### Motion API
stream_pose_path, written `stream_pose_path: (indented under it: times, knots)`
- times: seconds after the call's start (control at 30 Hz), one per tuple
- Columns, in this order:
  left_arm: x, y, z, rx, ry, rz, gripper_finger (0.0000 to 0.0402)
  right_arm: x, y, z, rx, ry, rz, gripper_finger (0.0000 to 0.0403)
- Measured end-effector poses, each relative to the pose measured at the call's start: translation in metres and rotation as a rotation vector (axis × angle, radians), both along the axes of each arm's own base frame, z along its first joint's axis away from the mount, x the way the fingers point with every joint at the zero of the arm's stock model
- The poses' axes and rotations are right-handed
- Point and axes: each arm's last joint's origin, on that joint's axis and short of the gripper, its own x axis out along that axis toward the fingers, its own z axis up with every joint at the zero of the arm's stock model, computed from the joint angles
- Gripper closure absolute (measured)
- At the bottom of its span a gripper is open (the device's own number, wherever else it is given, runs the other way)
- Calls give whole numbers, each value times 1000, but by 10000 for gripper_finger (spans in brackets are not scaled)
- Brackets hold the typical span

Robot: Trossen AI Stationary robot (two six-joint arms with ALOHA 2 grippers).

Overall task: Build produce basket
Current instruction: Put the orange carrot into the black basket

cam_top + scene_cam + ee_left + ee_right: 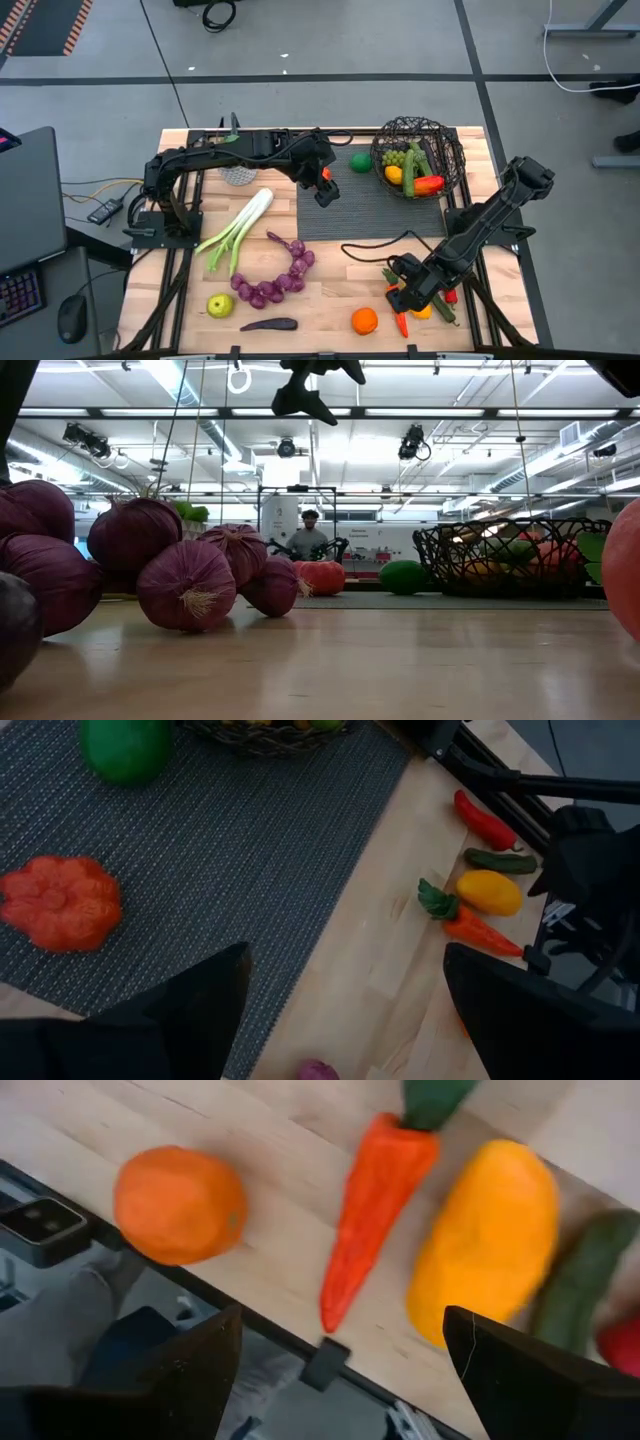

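Right hand point(408, 297) open over carrot point(365, 1210), beside yellow pepper point(487, 1240).

Wooden table point(330, 300) with a dark woven mat point(370, 205), basket point(418, 155), leek point(238, 230), onion string point(280, 280), orange point(364, 320).

You have the round dark wire-mesh basket point(419, 156) at the far right of the grey woven mat point(372, 205), already holding what look like grapes, a lemon and a pepper. Left of the mat lie the long green-and-white leek point(236, 230) and the curved purple onion string point(277, 281). Near the front right edge, the orange carrot point(362, 1210) lies between the round orange point(179, 1204) and the yellow lemon point(484, 1238).
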Motion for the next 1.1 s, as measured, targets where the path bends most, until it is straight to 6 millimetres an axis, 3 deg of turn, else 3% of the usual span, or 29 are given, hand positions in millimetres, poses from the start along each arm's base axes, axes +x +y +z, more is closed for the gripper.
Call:
stream_pose_path:
  times: [0.3, 0.57, 0.87, 1.1]
  knots:
    - [3, 1, 2, 17, -37, -12, 65, 16, 19, -28, 81, 51, 60, 55]
    - [4, 0, 4, -9, -68, -49, 65, 26, 18, -51, 33, 118, 57, 55]
    - [4, -4, 4, -38, -68, -89, 65, 45, -14, -71, 13, 143, 98, 55]
    - [3, -3, 3, -12, -55, -113, 65, 44, -38, -88, 58, 195, 97, 55]
